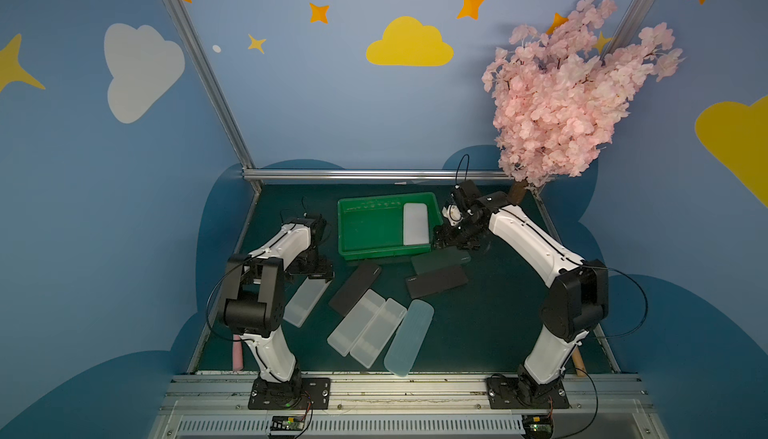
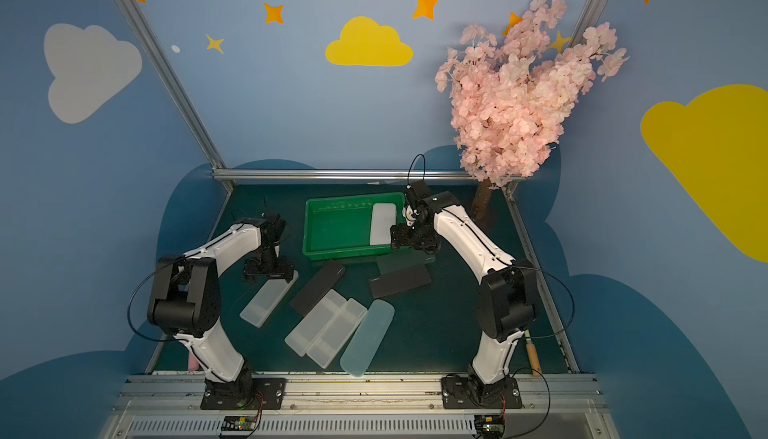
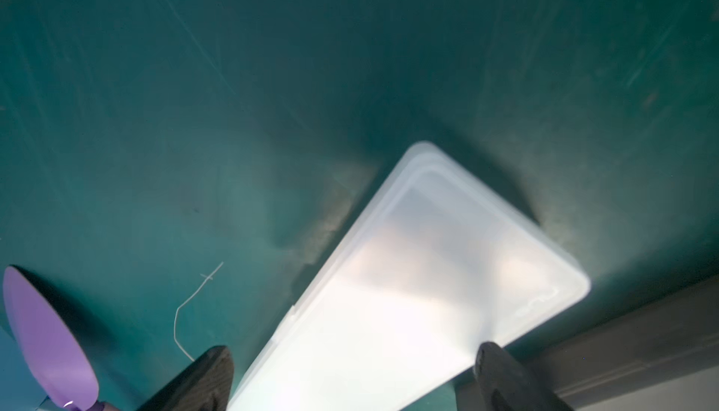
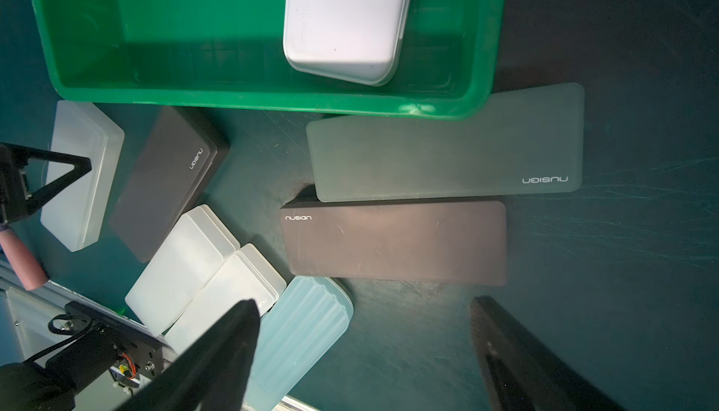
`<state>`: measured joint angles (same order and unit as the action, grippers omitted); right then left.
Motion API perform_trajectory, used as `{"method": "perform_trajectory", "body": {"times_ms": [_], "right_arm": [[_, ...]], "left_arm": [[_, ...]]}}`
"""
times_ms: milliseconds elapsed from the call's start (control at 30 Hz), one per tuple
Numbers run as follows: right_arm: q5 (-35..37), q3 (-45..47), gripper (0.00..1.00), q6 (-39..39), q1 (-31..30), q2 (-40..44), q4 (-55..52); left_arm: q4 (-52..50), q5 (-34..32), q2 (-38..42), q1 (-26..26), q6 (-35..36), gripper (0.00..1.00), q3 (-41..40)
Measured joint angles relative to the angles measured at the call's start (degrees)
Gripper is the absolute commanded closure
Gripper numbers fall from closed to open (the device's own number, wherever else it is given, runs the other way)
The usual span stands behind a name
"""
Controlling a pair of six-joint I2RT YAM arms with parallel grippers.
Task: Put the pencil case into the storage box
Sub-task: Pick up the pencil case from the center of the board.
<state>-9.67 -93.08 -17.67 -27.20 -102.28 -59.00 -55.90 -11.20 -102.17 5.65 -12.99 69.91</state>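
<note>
The green storage box (image 1: pixel 374 253) (image 2: pixel 345 253) (image 4: pixel 272 101) stands at the back middle of the mat. A white pencil case (image 1: pixel 415 223) (image 2: pixel 382 223) (image 4: pixel 346 19) lies inside it against its right wall. My left gripper (image 1: pixel 311 271) (image 2: pixel 270 271) (image 3: pixel 356 370) is open, low over the far end of a frosted white pencil case (image 1: pixel 305 306) (image 2: pixel 266 304) (image 3: pixel 428 273) that lies flat on the mat left of the box. Its fingers straddle that end. My right gripper (image 1: pixel 452 239) (image 2: pixel 411 239) (image 4: pixel 362 323) hovers open by the box's front right corner, nothing between its fingers.
Several more cases lie in front of the box: a black one (image 1: pixel 355 287), two frosted ones (image 1: pixel 365 329), a pale blue one (image 1: pixel 409 337), a dark grey one (image 4: pixel 393 243) and a green-tinted one (image 4: pixel 447 148) tucked under the box's rim. A pink blossom tree (image 1: pixel 573 96) stands back right.
</note>
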Motion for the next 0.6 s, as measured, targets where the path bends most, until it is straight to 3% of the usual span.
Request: {"method": "perform_trajectory", "body": {"times_ms": [233, 600], "right_arm": [[-0.42, 1.95, 0.11, 0.13, 0.00, 0.02, -0.20], [-0.68, 4.13, 0.11, 0.04, -0.07, 0.22, -0.13]], "left_arm": [[2.43, 3.69, -1.05, 0.83, 1.14, 0.00, -0.72], [3.39, 2.29, -4.68, 1.51, 1.62, 0.04, -0.98]]}}
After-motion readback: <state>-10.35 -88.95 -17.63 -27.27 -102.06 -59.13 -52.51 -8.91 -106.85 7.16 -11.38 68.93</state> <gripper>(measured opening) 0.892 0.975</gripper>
